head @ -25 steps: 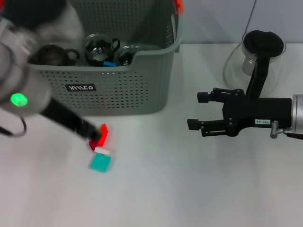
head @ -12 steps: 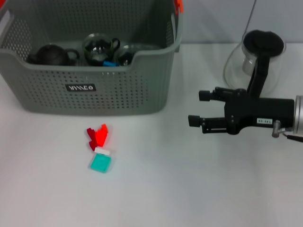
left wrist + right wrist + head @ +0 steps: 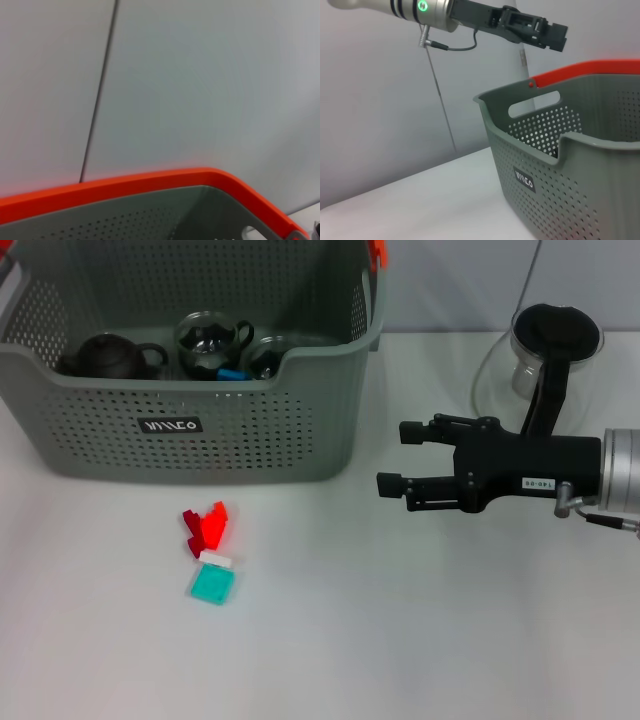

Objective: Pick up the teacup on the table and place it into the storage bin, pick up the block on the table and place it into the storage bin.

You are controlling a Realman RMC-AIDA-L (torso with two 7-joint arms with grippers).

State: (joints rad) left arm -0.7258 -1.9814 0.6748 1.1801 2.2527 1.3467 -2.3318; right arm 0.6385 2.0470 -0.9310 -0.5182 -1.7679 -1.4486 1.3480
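The storage bin [image 3: 250,430] stands at the back left; it also shows in the right wrist view [image 3: 580,175] and its orange rim [image 3: 150,182] in the left wrist view. Inside it lie a glass teacup [image 3: 210,340], a second glass cup [image 3: 270,355], a dark teapot [image 3: 108,355] and a small blue piece [image 3: 232,374]. On the table in front of the bin lie red blocks [image 3: 206,528] and a teal block [image 3: 213,584] with a white piece at its edge. My right gripper [image 3: 395,457] hovers open and empty right of the bin. My left gripper [image 3: 554,36] hangs high above the bin.
A glass pitcher [image 3: 545,355] with a black lid and handle stands at the back right, just behind my right arm. Bare white tabletop [image 3: 400,620] spreads across the front and middle. A grey wall [image 3: 175,75] rises behind the bin.
My left arm has lifted away from the red blocks and out of the head view. My right gripper has slid a little left toward the bin. The blocks have not moved.
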